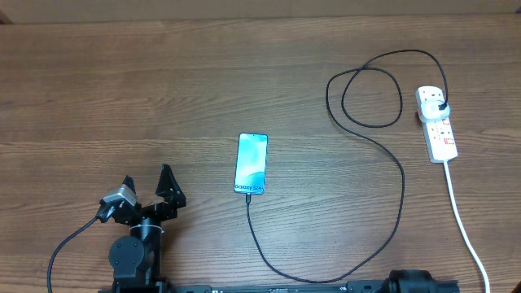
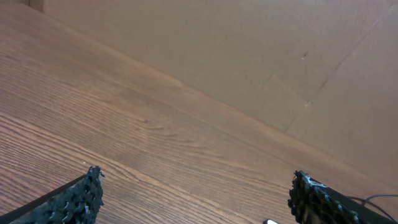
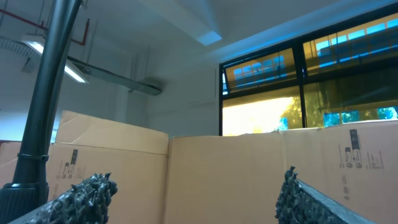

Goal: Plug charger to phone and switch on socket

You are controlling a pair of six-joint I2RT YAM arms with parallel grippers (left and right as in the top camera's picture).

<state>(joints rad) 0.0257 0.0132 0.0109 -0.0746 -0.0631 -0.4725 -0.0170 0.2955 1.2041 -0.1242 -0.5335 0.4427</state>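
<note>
Toward the far-right corner of the worktop lies the socket (image 1: pixel 436 124), long axis running far to near. The charger (image 1: pixel 402 191) loops from its far end to the near end of the phone (image 1: pixel 251 163), mid-table. Both claws gape wide, holding nothing. The left gripper (image 1: pixel 146 181) sits near-left, well apart. The right gripper (image 3: pixel 196 193), tilted upward, is probably nearer.

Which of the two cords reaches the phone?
The thin black charger, ending at the phone's near edge; the thick white cord only leaves the socket.
</note>
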